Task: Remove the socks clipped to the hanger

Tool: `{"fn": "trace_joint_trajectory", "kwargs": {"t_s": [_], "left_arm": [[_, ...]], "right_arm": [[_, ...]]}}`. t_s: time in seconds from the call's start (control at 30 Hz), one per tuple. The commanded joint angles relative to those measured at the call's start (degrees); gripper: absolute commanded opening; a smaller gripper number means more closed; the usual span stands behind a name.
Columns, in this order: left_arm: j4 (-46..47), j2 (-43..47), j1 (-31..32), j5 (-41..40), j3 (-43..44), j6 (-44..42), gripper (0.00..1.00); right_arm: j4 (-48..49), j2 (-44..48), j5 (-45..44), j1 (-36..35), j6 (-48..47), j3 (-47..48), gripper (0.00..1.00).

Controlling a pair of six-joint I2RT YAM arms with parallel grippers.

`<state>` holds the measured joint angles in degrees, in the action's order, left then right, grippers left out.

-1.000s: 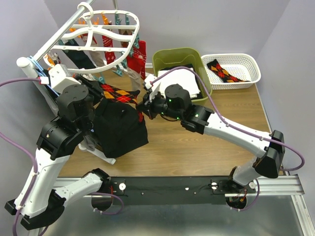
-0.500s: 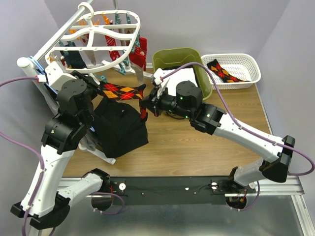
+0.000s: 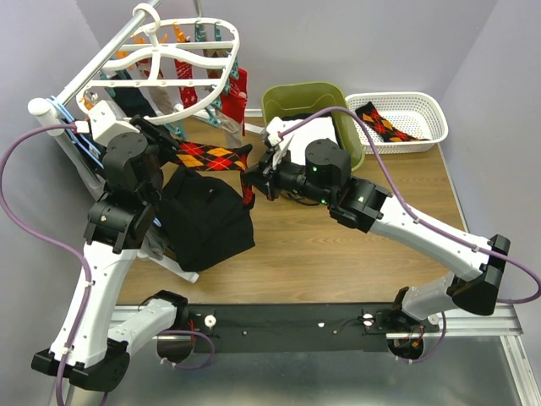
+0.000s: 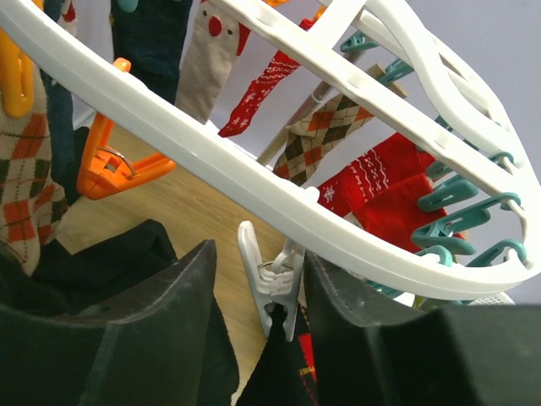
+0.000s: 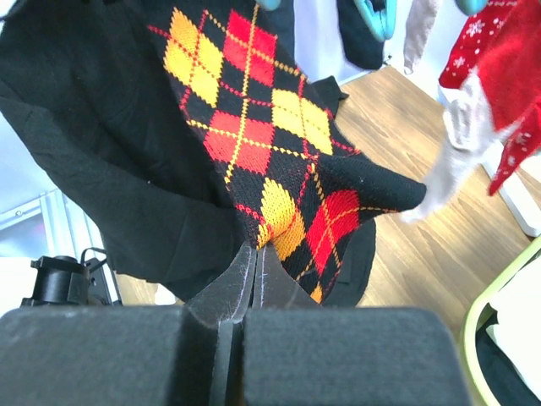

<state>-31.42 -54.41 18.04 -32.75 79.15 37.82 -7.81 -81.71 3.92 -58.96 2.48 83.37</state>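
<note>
One argyle sock (image 3: 207,158) in hand, strung almost level across the left of the scene: pinched at its right end by the right gripper (image 5: 254,264), jaws tight together on the knit, and caught at its left end in a white clip (image 4: 272,283) under the hanger (image 4: 211,156). Straddling that clip with the left gripper (image 4: 258,266), fingers apart on either side, no squeeze visible. Soft, light, stretchy stuff by the look of it; likely to sag and slide rather than resist, so best held by a fold near an end and never yanked against a shut clip. Probably a swinging hanger too. Underneath, wooden table (image 3: 338,254), a black garment (image 3: 207,220) heaped at left, green bin (image 3: 304,86) and white basket (image 3: 396,96) far right. Lilac walls (image 3: 338,42) close around, tight on the left.
</note>
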Motion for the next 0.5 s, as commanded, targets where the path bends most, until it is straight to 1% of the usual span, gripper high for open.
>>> {"fn": "trace_joint_trajectory", "kwargs": {"t_s": [0.0, 0.07, 0.1, 0.13, 0.2, 0.23, 0.27, 0.33, 0.47], "left_arm": [[3.4, 0.6, -0.6, 1.1, -0.6, -1.2, 0.42], [3.6, 1.1, -0.6, 0.9, -0.6, -2.0, 0.32], [3.7, 1.4, -0.6, 0.7, -0.6, -2.5, 0.24], [3.6, 1.7, -0.6, 0.6, -0.6, -2.8, 0.19], [3.6, 2.3, -0.6, 0.3, -0.5, -3.5, 0.16], [3.6, 2.5, -0.6, 0.4, -0.4, -3.7, 0.1], [3.4, 2.8, -0.6, 0.4, -0.1, -3.9, 0.0], [3.0, 2.8, -0.6, 0.6, 0.1, -3.9, 0.0], [3.1, 2.6, -0.6, 2.3, 0.7, -4.6, 0.0]], "right_arm": [[-0.7, 2.2, 0.6, -0.5, -0.2, 0.3, 0.01], [-0.8, 2.5, 0.4, -0.5, -0.2, 0.1, 0.01], [-0.9, 2.6, -0.1, -0.5, -0.3, -0.1, 0.01], [-1.1, 2.6, -0.4, -0.5, -0.4, -0.5, 0.01], [-1.1, 3.2, -1.4, -0.5, -0.4, -1.2, 0.01], [-1.2, 3.3, -1.8, -0.5, -0.4, -2.0, 0.01], [-1.2, 3.5, -2.3, -0.5, -0.3, -2.4, 0.01], [-1.2, 3.8, -3.6, -0.5, -0.3, -3.4, 0.01], [-1.8, 4.3, -11.2, -0.1, -0.1, -5.5, 0.01]]}}
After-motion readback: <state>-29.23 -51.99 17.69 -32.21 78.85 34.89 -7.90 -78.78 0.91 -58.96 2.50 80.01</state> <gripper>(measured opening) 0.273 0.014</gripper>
